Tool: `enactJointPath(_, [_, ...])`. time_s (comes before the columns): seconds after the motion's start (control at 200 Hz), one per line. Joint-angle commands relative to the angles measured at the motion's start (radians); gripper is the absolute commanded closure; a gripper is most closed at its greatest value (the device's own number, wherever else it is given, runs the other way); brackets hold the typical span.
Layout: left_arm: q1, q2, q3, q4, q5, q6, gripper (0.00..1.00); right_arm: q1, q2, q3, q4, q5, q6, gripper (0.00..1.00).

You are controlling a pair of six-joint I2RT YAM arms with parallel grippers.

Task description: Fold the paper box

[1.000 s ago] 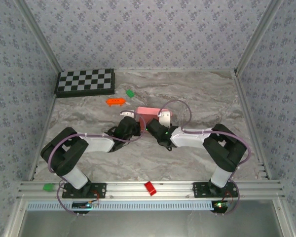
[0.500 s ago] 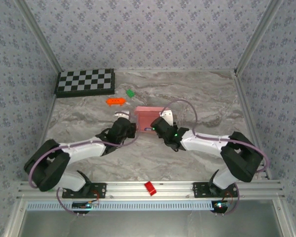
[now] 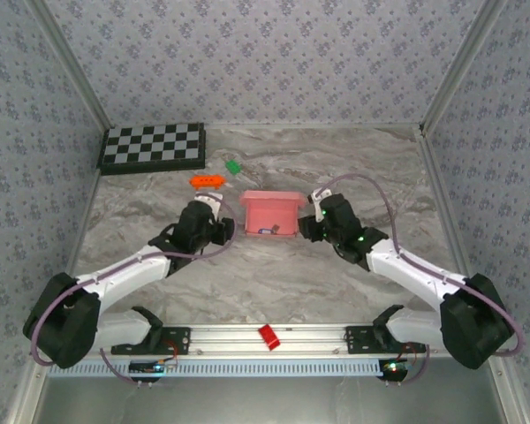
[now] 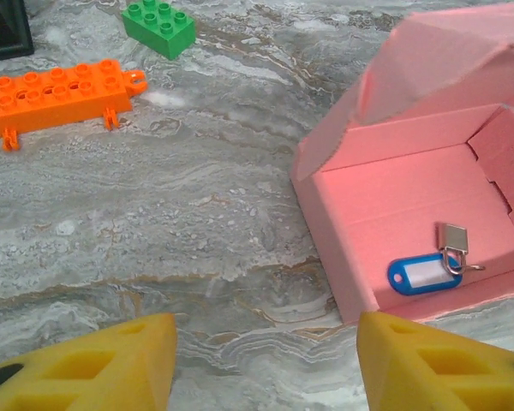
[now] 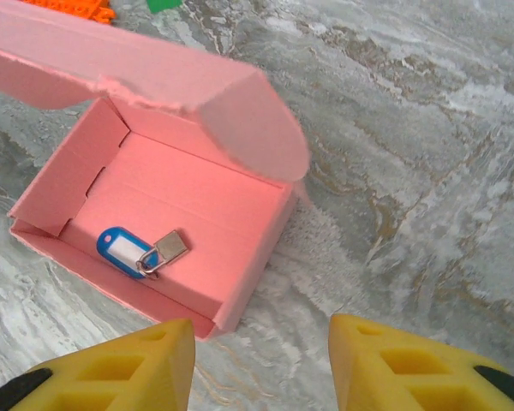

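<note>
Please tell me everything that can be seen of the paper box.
The paper box is of thin salmon-pink card, folded into a shallow rectangular tray with low walls. Its lid flap, rounded at one end, stands half open over the far side. The box lies flat on the table, between the two arms. A blue key tag with a small metal piece lies inside. The left gripper and right gripper are open beside it, not gripping it.
</note>
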State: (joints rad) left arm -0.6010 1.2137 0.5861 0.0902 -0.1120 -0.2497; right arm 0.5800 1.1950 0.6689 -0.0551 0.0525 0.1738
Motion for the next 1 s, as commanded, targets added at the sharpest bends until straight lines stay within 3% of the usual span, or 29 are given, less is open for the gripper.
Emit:
enactJointPath(0.0, [0.057, -0.010, 0.062, -0.035, 0.171, 0.112, 0.40, -0.073, -0.016, 0.014, -0.042, -0.200, -0.157, 0.53])
enactJointPath(0.095, [0.103, 0.008, 0.085, -0.024, 0.277, 0.163, 0.34, -0.131, 0.006, 0.040, -0.061, -0.281, -0.214, 0.53])
enactJointPath(0.44, [0.166, 0.196, 0.228, -0.081, 0.480, 0.236, 0.34, -0.215, 0.176, 0.188, -0.127, -0.476, -0.268, 0.51])
enactJointPath(0.725, [0.176, 0.275, 0.282, -0.077, 0.515, 0.242, 0.35, -0.221, 0.272, 0.252, -0.116, -0.499, -0.254, 0.50])
enactJointPath(0.995, [0.184, 0.329, 0.320, -0.063, 0.517, 0.231, 0.41, -0.227, 0.308, 0.267, -0.087, -0.465, -0.244, 0.50])
